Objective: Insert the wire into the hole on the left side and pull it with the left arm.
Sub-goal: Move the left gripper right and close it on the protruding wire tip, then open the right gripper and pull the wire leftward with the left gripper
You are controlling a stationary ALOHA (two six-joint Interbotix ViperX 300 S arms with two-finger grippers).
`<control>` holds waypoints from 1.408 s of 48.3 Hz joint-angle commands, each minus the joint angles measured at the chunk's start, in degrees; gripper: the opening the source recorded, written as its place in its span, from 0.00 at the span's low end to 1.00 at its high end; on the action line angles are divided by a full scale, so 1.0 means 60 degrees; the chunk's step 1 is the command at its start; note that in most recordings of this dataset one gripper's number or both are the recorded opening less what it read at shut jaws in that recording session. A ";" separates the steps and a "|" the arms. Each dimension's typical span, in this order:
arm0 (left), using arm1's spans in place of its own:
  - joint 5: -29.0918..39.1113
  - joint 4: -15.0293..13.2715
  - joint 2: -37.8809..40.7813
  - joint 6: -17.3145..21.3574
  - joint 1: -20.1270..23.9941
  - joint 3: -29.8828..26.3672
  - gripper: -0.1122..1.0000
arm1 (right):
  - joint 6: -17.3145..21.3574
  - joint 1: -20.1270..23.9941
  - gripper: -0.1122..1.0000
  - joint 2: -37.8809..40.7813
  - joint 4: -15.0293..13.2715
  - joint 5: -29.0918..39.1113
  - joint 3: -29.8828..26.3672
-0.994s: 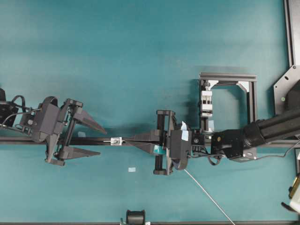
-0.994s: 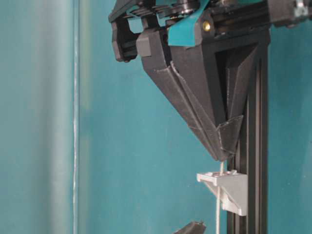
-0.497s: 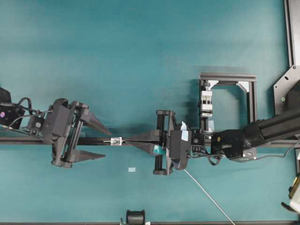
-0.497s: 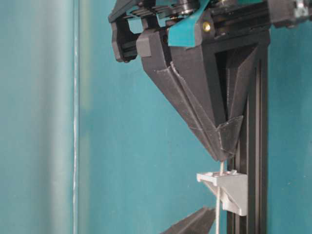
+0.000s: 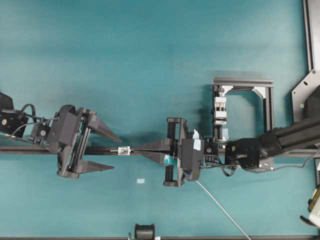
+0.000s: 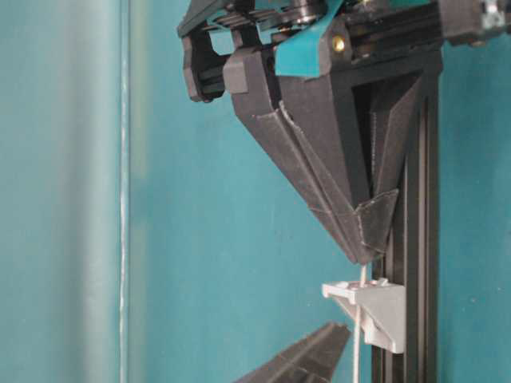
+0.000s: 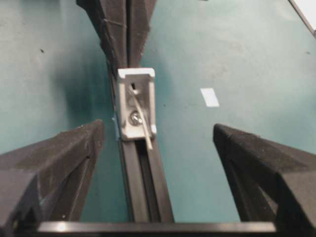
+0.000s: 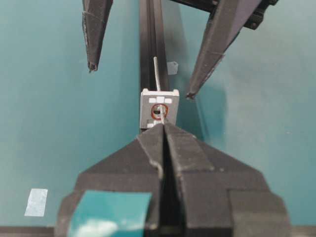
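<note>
The small white block [image 5: 123, 150] with the hole [image 8: 159, 109] sits on a black rail. The thin wire [image 8: 156, 74] runs through the hole, and its short free end [image 7: 145, 133] sticks out on the left side. Its long tail [image 5: 222, 210] trails toward the front edge. My right gripper [image 5: 137, 149], with teal tape, is shut on the wire, its tip [image 8: 163, 126] almost at the block [image 6: 375, 311]. My left gripper [image 5: 117, 153] is open, with one finger [image 7: 74, 148] on each side of the rail and wire end, touching neither.
The black rail [image 5: 30, 149] runs left to right under both grippers. A black frame with a taller white clamp block [image 5: 220, 107] stands at the back right. A small white tape patch [image 5: 140, 180] lies near the block. A black spool [image 5: 144, 231] sits at the front edge.
My left gripper has moved right along the rail toward the block, still open, and one of its fingers has come further into the table-level view. The right gripper and the wire have not moved.
</note>
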 commanded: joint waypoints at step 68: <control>0.0249 0.0000 -0.0396 0.0044 0.0088 0.0132 0.01 | 0.0088 -0.0044 0.72 -0.0894 0.0000 0.0835 0.0015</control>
